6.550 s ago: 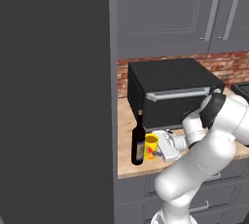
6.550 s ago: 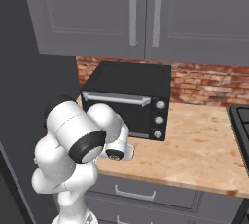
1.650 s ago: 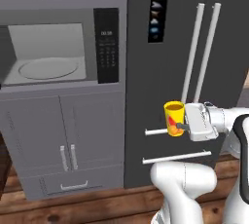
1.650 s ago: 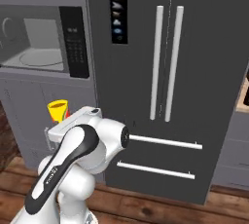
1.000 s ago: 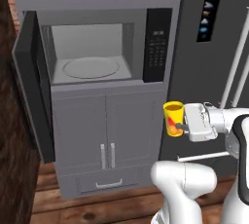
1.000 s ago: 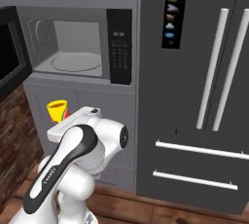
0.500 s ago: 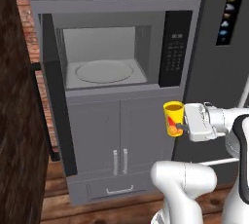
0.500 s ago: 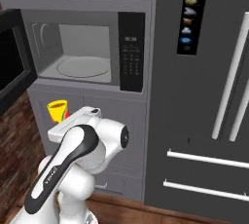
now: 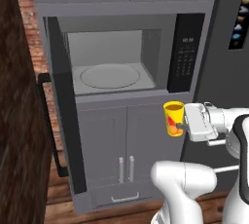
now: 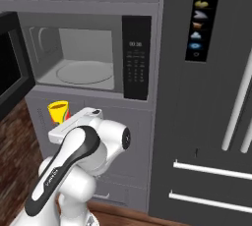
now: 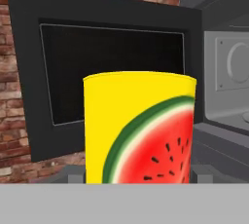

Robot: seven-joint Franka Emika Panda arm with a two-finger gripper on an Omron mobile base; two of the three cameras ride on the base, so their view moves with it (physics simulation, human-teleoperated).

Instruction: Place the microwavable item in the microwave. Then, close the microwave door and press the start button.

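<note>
Carrying step: the pincer (image 9: 181, 126) grips the yellow watermelon cup (image 9: 173, 118) at centre-right, below the microwave (image 9: 116, 57). Next: raise it and reach onto the turntable (image 9: 110, 76), past the open microwave door (image 9: 61, 116).

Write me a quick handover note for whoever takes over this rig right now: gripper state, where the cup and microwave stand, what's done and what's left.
Gripper: shut on the yellow cup, held upright in front of the lower cabinet doors, below the microwave.
Microwave door: swung wide open to the left; turntable bare.
Done: cup picked up and brought in front of the open microwave.
Left: lift the cup in onto the turntable, release, close the door, press start on the keypad panel.
</note>
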